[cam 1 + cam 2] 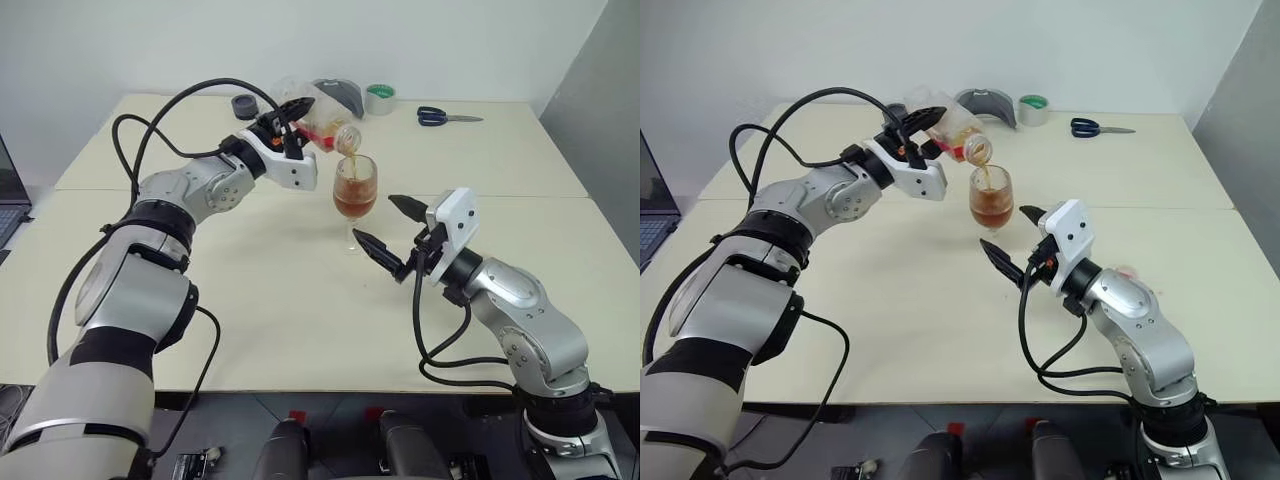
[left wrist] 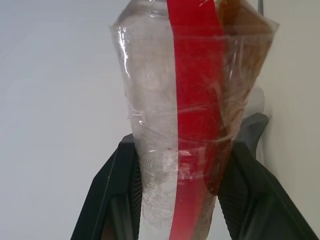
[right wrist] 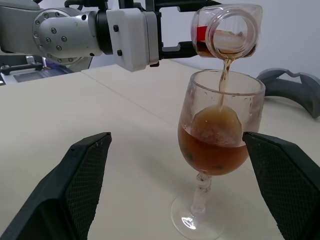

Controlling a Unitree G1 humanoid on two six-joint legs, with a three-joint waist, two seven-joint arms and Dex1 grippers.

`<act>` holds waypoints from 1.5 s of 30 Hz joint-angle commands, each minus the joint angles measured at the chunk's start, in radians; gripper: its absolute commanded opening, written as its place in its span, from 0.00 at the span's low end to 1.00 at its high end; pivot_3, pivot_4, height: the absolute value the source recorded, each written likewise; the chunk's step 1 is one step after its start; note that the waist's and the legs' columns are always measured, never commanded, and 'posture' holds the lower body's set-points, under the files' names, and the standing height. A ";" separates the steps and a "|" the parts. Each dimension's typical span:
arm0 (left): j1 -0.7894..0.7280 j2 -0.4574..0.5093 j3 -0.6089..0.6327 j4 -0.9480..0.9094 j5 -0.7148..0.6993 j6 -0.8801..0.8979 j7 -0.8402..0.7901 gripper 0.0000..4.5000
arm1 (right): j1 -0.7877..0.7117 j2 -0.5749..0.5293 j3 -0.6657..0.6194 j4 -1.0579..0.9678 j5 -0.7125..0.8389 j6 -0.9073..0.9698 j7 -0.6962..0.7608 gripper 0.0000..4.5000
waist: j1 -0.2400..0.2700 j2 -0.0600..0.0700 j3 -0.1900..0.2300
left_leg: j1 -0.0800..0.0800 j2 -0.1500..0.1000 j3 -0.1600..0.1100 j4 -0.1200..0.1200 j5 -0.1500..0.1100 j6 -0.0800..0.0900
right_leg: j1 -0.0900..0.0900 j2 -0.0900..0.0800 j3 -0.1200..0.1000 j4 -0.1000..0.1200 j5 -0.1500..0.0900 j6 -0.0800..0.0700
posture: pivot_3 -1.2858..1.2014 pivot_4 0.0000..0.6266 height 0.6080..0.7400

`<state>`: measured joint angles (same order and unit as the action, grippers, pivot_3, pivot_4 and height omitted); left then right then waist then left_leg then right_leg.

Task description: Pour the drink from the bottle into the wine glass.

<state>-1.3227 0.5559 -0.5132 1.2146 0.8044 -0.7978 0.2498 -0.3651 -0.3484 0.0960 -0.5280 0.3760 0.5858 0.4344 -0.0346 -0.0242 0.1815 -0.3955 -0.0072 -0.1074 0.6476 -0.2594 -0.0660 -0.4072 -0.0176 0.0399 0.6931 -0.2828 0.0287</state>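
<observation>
My left gripper (image 1: 290,122) is shut on the bottle (image 1: 325,128), which lies tipped with its open mouth just above the wine glass (image 1: 355,190). In the left wrist view the black fingers (image 2: 107,200) clamp the clear bottle (image 2: 175,115) with its red label strip. A thin stream of the drink (image 3: 224,80) falls from the bottle (image 3: 227,30) into the wine glass (image 3: 220,145), whose bowl is about half full of tea-coloured liquid. The glass stands upright on the table. My right gripper (image 1: 373,217) is open just in front of the glass, its fingers (image 3: 85,170) on either side of it and not touching it.
At the table's far edge lie blue-handled scissors (image 1: 448,117), a roll of tape (image 1: 379,98), a grey curved object (image 1: 340,95) and a dark round piece (image 1: 245,105). A laptop (image 1: 8,205) sits at the left edge. A seam (image 1: 520,196) crosses the cream table.
</observation>
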 commanded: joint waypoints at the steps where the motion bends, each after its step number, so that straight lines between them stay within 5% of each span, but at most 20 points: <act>1: -0.034 -0.005 0.059 -0.011 -0.078 0.002 -0.033 0.38 | -0.016 0.003 -0.020 -0.038 0.001 -0.022 -0.006 1.00 | 0.000 0.000 0.000 | 0.000 0.000 0.000 0.000 0.000 0.000 | 0.000 0.000 0.000 0.000 0.000 0.000 | 0.52 0.24 1.00; 18: 0.081 -0.116 0.313 -0.107 -0.497 0.094 -0.475 0.38 | -0.031 0.006 -0.015 -0.038 -0.008 -0.058 0.001 1.00 | -0.009 0.000 0.000 | 0.000 0.000 0.000 0.001 0.000 0.000 | 0.000 0.000 0.000 0.002 0.000 0.000 | 0.52 0.24 1.00; 27: 0.349 -0.120 0.550 -0.495 -0.846 0.599 -0.691 0.37 | -0.016 -0.066 0.017 -0.081 0.049 0.026 0.089 1.00 | -0.035 0.000 0.000 | 0.001 0.001 -0.001 0.002 0.000 0.000 | 0.000 0.000 0.000 0.005 0.000 0.000 | 0.52 0.24 1.00; 34: 0.655 -0.122 0.676 -0.915 -0.987 0.989 -0.634 0.37 | -0.051 -0.078 0.080 -0.046 0.027 0.034 0.123 1.00 | -0.043 0.000 -0.001 | 0.001 0.001 -0.002 0.004 0.000 0.000 | 0.000 0.000 0.000 0.005 0.000 0.000 | 0.52 0.24 1.00; 45: 0.803 -0.152 0.751 -1.046 -1.047 1.138 -0.564 0.37 | -0.107 -0.065 0.148 0.029 -0.018 0.039 0.136 1.00 | -0.023 0.000 -0.001 | 0.000 0.001 -0.003 0.009 0.000 0.000 | 0.001 -0.001 0.000 0.005 0.000 0.000 | 0.52 0.24 1.00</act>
<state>-0.5169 0.4019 0.2241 0.2317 -0.2310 0.3531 -0.3164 -0.4491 -0.4188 0.2406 -0.4861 0.3712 0.6370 0.5684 -0.0578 -0.0245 0.1805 -0.3959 -0.0065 -0.1100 0.6568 -0.2597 -0.0658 -0.4063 -0.0184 0.0394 0.6982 -0.2829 0.0285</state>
